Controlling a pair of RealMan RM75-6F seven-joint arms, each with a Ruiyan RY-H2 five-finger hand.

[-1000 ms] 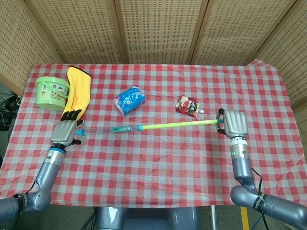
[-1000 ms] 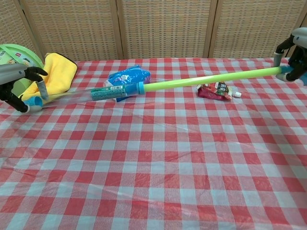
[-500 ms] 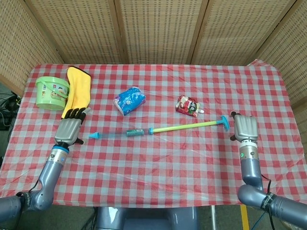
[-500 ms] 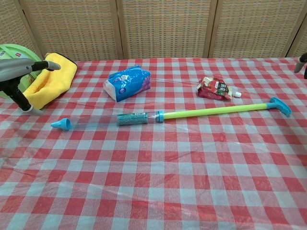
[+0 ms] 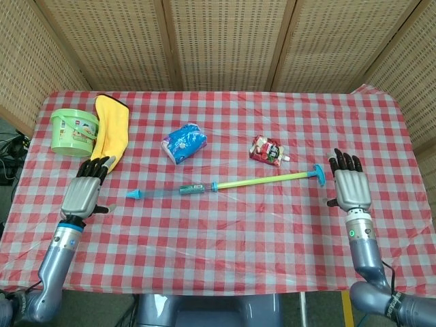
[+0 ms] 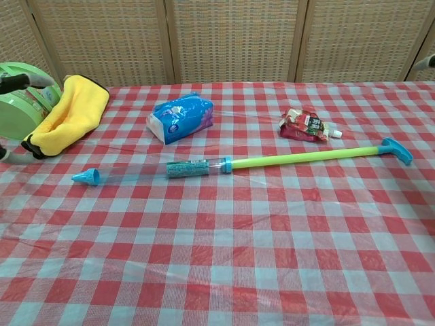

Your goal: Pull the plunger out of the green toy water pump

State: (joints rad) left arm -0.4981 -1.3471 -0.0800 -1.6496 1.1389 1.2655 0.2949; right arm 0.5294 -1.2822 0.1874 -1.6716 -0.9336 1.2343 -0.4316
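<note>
The toy water pump lies flat across the middle of the table. Its clear barrel ends in a blue nozzle on the left. The green plunger rod sticks far out to the right, ending in a blue handle. My left hand hovers open left of the nozzle, apart from it. My right hand is open just right of the handle, touching nothing. In the chest view only fingertips show at the left edge.
A green bucket and a yellow cloth sit at the far left. A blue packet and a red pouch lie behind the pump.
Both hands let go of the pump, which dropped onto the table. Each hand then opened.
</note>
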